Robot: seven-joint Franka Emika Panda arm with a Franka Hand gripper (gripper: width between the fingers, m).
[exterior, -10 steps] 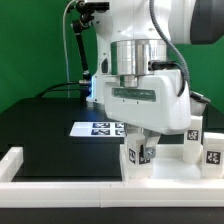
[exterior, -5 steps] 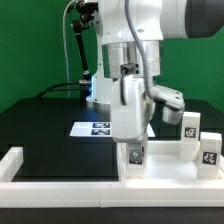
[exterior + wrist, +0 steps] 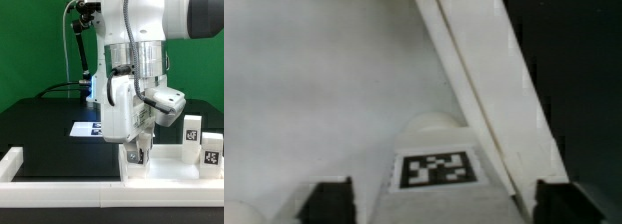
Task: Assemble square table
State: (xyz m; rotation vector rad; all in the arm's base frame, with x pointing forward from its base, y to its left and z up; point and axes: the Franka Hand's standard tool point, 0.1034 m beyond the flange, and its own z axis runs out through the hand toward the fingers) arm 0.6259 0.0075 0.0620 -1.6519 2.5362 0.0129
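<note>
Between spread fingers: leg (image 3: 441, 165) (tag showing) | gripper (image 3: 138, 153) open, apart from leg

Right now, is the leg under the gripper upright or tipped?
Upright. The leg stands on end on the square panel, tag facing the exterior view, directly under the gripper.

The arm reaches straight down, its tool (image 3: 138, 154) with fingers spread apart.

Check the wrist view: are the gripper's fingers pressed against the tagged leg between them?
No. The fingers stand clear on either side of the leg, with gaps showing between them and it.
</note>
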